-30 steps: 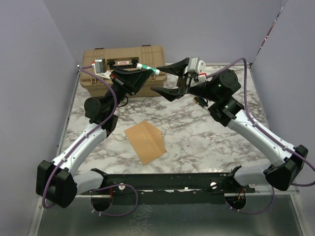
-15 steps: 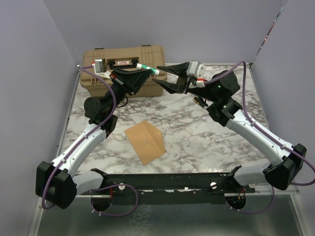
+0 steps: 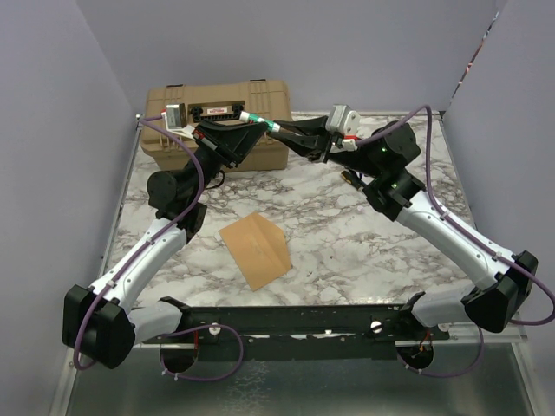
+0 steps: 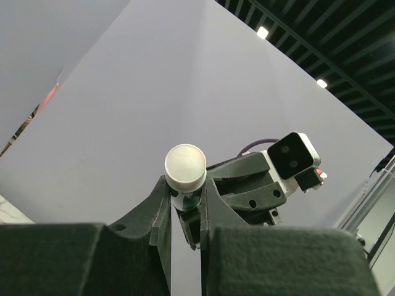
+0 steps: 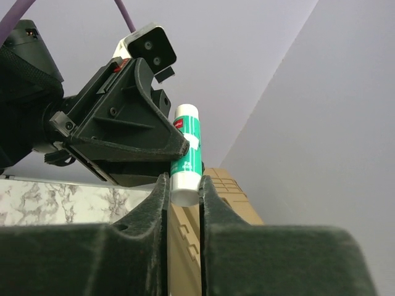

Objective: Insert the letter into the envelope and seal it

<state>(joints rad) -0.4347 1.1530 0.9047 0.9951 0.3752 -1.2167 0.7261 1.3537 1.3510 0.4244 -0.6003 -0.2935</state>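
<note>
Glue stick (image 5: 187,145) gripped at the middle and one end
Left gripper (image 4: 185,203) and right gripper (image 5: 183,191) both clench it; an off-axis pull could slip it free.

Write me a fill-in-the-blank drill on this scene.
1. The left claw and the right claw are both shut on one green-and-white ____.
2. The envelope lies flat on the ____-patterned table.
3. Behind the claws stands a closed tan ____.
Missing words: glue stick; marble; case.
</note>
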